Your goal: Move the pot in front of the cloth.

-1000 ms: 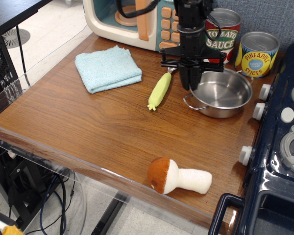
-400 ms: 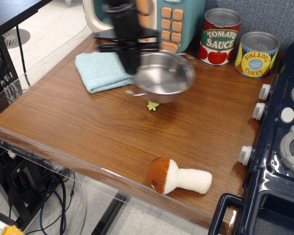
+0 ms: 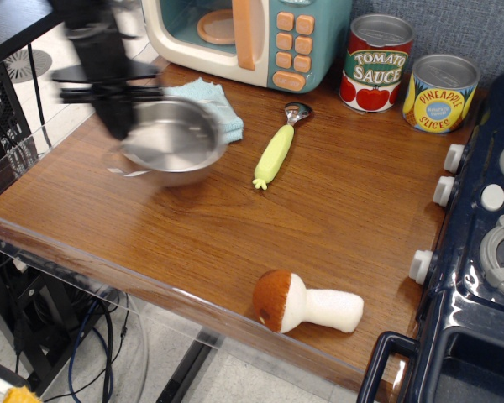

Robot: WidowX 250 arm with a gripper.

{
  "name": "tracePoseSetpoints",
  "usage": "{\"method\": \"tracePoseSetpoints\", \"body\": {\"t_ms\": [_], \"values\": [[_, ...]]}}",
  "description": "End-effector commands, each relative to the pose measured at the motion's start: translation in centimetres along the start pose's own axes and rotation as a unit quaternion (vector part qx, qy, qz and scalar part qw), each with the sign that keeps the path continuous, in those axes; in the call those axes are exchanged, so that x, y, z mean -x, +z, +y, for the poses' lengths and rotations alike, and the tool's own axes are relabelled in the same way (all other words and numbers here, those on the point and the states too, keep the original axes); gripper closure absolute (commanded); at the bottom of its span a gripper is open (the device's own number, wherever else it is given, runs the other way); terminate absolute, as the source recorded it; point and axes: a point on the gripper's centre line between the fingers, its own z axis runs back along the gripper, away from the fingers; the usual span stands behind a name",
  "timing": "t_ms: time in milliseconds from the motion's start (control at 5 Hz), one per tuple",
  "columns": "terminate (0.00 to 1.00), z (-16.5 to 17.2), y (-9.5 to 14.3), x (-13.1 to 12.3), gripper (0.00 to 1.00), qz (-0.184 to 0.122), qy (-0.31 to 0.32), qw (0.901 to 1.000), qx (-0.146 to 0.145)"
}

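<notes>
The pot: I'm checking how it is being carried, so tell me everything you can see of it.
The pot is a shallow, round, shiny steel pan with a flat bright inside and a thin wire loop handle on its left side. It is empty. The gripper is at its left rim and looks shut on it, though motion blur hides the fingers. The pot appears lifted off the wooden table, roughly level. It covers most of the light-blue cloth, whose far corner shows behind it.

Pot [image 3: 173, 143] in tool [image 3: 113, 117], over cloth [image 3: 221, 105]
</notes>
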Motion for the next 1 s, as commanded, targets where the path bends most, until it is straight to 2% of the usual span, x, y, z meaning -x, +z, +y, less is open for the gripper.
{"method": "tracePoseSetpoints", "body": {"t_ms": [0, 200, 400, 600, 800], "values": [[0.00, 5.9, 1.2, 1.3, 1.00, -0.016, 0.034, 0.9992, -0.014], [0.00, 7.5, 0.0, 2.7, 1.00, 0.006, 0.037, 0.9990, -0.023], [0.00, 7.4, -1.6, 3.3, 1.00, 0.039, 0.030, 0.9983, -0.031], [0.00, 7.3, -2.0, 3.2, 1.00, 0.049, 0.035, 0.9977, -0.032], [0.00, 7.3, -2.0, 3.3, 0.00, 0.055, 0.037, 0.9973, -0.032]]}}
